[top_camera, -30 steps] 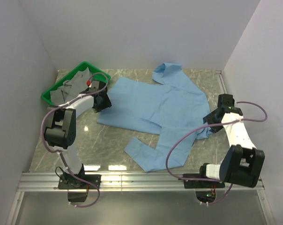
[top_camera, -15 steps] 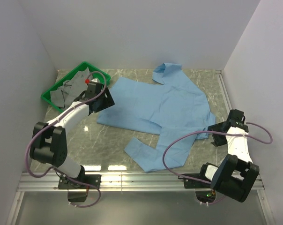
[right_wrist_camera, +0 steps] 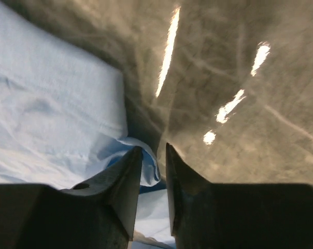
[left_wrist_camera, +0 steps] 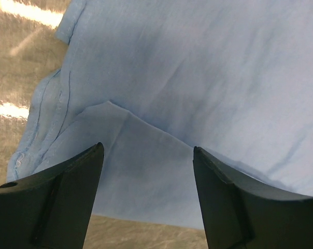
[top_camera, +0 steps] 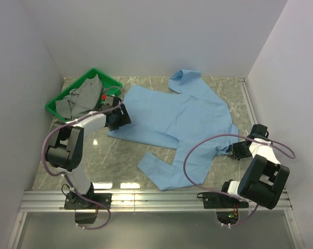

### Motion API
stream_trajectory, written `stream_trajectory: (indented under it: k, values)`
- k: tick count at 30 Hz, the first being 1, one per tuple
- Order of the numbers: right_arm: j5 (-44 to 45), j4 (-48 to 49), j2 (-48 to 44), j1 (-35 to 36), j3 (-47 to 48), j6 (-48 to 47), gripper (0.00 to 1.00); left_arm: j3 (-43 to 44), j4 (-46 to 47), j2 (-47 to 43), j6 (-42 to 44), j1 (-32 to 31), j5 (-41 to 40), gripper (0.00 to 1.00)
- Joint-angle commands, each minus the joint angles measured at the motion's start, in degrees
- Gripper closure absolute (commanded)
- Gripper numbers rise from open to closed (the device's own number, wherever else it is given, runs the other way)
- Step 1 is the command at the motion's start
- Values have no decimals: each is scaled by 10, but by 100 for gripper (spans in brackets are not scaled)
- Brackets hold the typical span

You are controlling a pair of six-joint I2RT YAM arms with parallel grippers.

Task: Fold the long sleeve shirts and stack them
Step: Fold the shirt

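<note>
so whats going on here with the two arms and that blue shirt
Two robot arms are working on a light blue shirt spread out on the marble table. The left hand sits open over the shirt's left edge, gripping nothing. The right hand is at the right edge, fingers nearly together around a small fold of cloth. Nothing is folded yet. A green bin holding grey cloth stands back left.

Both arms point(top_camera: 86, 124): white links w/ blk joints, purple cables point(top_camera: 218, 136); fingers point(left_wrist_camera: 58, 202) dark, wedge-shaped.
</note>
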Motion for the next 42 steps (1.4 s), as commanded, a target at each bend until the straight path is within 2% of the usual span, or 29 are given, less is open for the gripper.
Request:
stream_trajectory:
  k: [1,3,4,10,15,17,22,23,25,26,27,29,32,33,35,36,42]
  values:
    - [18,19,3,-24,-10,-1,72,-9,17,9,-13,-1,0,25]
    - [31,20,3,-45,-13,-7,83,-8,14,17,-13,1,-5,25]
    - [33,21,4,-51,-15,-9,85,-8,10,19,-14,2,-5,25]
    - [48,28,28,-71,-9,-16,89,-9,2,27,-19,11,-12,25]
    - [63,6,5,-70,3,-29,90,-9,2,11,-12,11,-1,23]
    - [67,-5,-33,-64,10,-38,88,-7,4,-7,-1,1,4,19]
    - [89,-47,-134,-20,41,-92,62,20,-14,-91,77,-58,-33,13]
    - [89,-59,-146,11,47,-103,53,18,-14,-105,90,-84,-35,13]
    - [92,-69,-165,54,64,-134,45,1,-15,-146,120,-111,-49,12]
    - [90,-74,-183,104,69,-148,38,-7,-14,-160,129,-137,-49,11]
    - [89,-78,-191,134,76,-173,36,-23,-15,-183,136,-148,-49,11]
    - [38,-68,-208,207,76,-226,35,-53,-15,-219,146,-173,-46,11]
    - [-33,-65,-223,279,76,-264,34,-85,-9,-258,142,-182,-42,11]
    - [-40,-65,-223,340,81,-276,34,-105,-7,-283,138,-182,-41,11]
    - [-71,-55,-209,395,83,-297,34,-131,3,-313,141,-182,-40,11]
    - [-77,-51,-202,445,86,-302,34,-137,5,-319,144,-182,-36,11]
    - [-109,0,-95,592,108,-322,34,-153,0,-327,153,-182,-6,11]
